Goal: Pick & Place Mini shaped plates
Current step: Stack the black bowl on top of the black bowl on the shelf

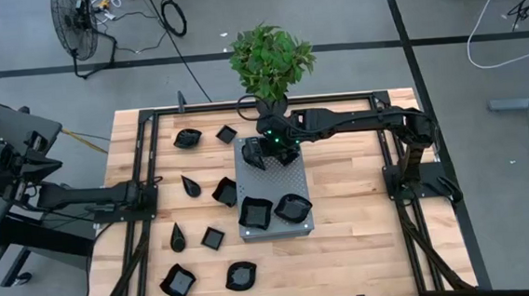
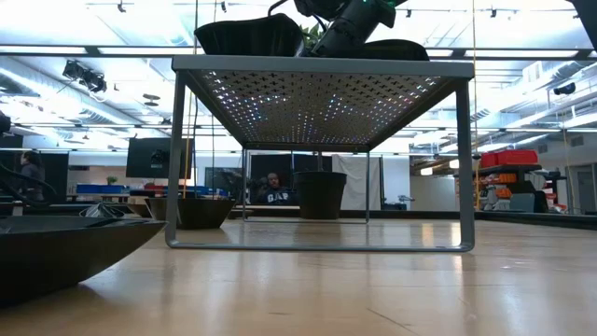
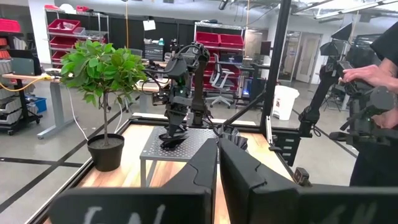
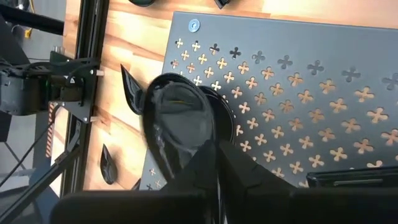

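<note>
A grey perforated slab (image 1: 274, 189) stands raised on legs at mid-table, with two mini shaped plates (image 1: 255, 213) (image 1: 293, 208) on its near end. Several more glossy black plates (image 1: 213, 237) lie on the wood to its left. My right gripper (image 1: 265, 151) hangs over the slab's far left corner, shut on a rounded black plate (image 4: 177, 124), which also shows below it in the left wrist view (image 3: 172, 138). My left gripper (image 3: 217, 149) waits shut at the table's left edge (image 1: 151, 187), touching nothing. My right gripper pinches the rounded plate's rim (image 4: 208, 146) between its two fingers, coming slanting down from the table's right side. The plate stands tilted on edge below the fingers. Its lower edge (image 3: 171, 145) seems to rest on the slab's top.
A potted plant (image 1: 270, 59) stands at the table's far edge, just behind the slab. Black frame rails (image 1: 139, 222) run along both sides of the table. Bare wood lies right of the slab (image 1: 352, 198). A person (image 3: 373, 93) stands beyond the table's near side.
</note>
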You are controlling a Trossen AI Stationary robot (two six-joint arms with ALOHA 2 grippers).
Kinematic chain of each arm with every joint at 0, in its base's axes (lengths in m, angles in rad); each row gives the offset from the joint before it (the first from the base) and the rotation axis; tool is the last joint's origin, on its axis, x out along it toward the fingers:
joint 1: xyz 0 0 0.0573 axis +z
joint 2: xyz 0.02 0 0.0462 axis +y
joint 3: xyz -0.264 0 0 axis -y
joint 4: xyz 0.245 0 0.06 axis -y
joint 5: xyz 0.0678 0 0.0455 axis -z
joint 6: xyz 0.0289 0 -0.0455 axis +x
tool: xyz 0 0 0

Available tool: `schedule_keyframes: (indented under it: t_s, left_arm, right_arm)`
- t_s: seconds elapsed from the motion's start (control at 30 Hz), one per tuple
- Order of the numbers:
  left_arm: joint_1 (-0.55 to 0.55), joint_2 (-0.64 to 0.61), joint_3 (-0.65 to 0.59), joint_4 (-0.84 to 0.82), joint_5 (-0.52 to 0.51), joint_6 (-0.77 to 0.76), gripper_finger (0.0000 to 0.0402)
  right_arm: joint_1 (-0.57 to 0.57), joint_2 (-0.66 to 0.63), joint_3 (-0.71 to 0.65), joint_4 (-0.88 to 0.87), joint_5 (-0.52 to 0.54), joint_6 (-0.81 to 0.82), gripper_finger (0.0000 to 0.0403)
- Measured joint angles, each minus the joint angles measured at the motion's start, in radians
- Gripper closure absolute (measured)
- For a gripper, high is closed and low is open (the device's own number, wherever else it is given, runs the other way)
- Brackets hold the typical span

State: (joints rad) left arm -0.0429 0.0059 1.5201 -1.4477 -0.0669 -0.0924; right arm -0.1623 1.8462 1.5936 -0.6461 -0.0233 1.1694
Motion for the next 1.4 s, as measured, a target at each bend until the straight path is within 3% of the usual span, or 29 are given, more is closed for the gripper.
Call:
schedule_keyframes:
  t_s: [0.53, 0.73, 0.87, 1.0, 1.17, 1.4]
  left_arm:
    - [0.0, 0.0, 0.0, 0.0, 0.0, 0.0, 0.0378]
    - [0.0, 0.0, 0.0, 0.0, 0.0, -0.001, 0.0378]
    - [0.0, 0.0, 0.0, 0.0, 0.0, 0.0, 0.0378]
    - [0.0, 0.0, 0.0, 0.0, 0.0, -0.001, 0.0378]
    - [0.0, 0.0, 0.0, 0.0, 0.0, 0.0, 0.0378]
    - [0.0, 0.0, 0.0, 0.0, 0.0, -0.001, 0.0378]
  right_arm:
    - [0.003, -0.035, 0.0, -0.021, 0.006, -0.036, 0.0294]
    - [0.036, -0.094, 0.0, -0.014, 0.005, -0.176, 0.0274]
    - [0.07, -0.126, 0.0, -0.011, 0.001, -0.378, 0.0268]
    - [0.1, -0.138, 0.0, -0.013, -0.012, -0.584, 0.0269]
    - [0.147, -0.139, 0.0, -0.016, 0.053, -0.713, 0.0282]
    - [0.182, -0.205, -0.079, 0.074, 0.077, -0.865, 0.0343]
